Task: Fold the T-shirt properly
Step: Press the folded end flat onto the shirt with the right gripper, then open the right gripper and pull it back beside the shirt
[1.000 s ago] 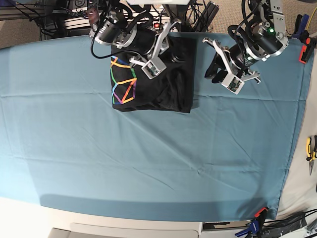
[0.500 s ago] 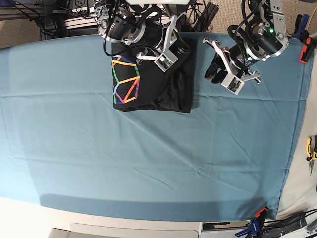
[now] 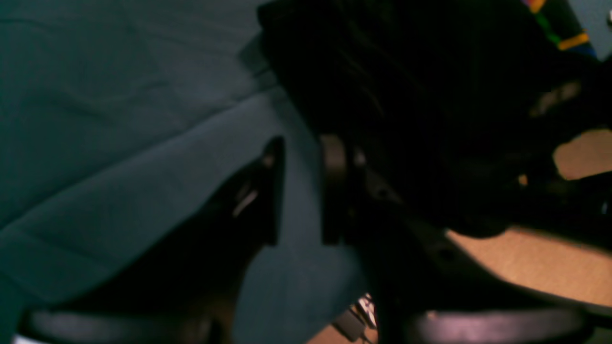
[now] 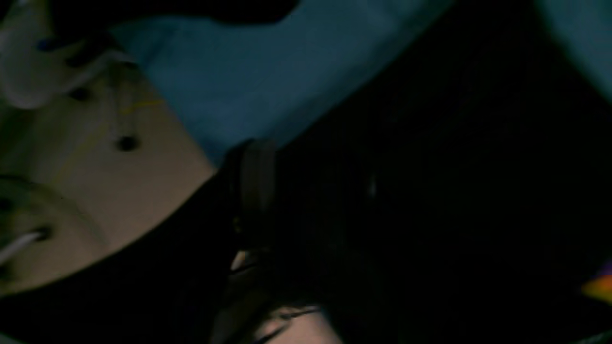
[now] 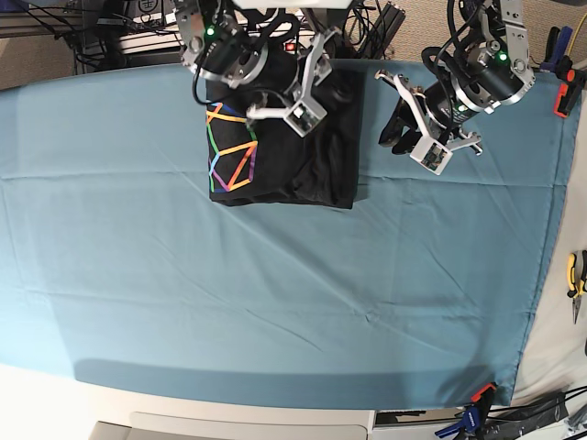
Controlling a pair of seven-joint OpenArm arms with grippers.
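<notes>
The black T-shirt lies folded into a rectangle at the far side of the table, its rainbow line print showing on the left part. My right gripper hangs over the shirt's far right corner. In the right wrist view one finger stands well off to the left, so the right gripper looks open, with only dark shirt behind the gap. My left gripper hovers over bare cloth just right of the shirt. That left gripper is open and empty, beside the shirt's edge.
The teal table cloth covers the whole table, with light creases. Cables and equipment crowd the far edge. Pliers lie off the cloth at the right, and clamps grip its near right corner.
My right arm has turned a little but hardly shifted near the shirt's far right corner, and its jaws have parted. The left arm and the shirt have stayed put.
</notes>
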